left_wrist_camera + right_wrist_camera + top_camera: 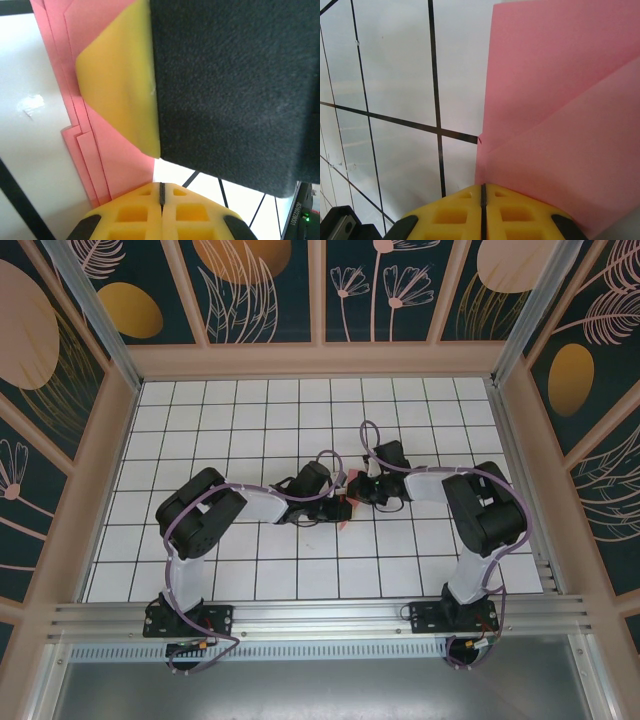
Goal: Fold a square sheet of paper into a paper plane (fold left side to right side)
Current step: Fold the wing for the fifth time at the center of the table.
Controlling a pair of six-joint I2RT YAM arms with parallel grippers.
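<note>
Light, limp and crease-prone, the folded square sheet of paper (343, 512) is held by both grippers over the middle of the table (200, 410), fanning toward one o'clock from the clenched right gripper (482, 192) and eleven o'clock from the clenched left gripper (161, 192), and is probably best lifted by a free edge.

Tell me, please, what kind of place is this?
Probably a robot test cell, not a home: a white grid table, decorated wall panels enclosing it, and an aluminium mounting rail along the near edge.
</note>
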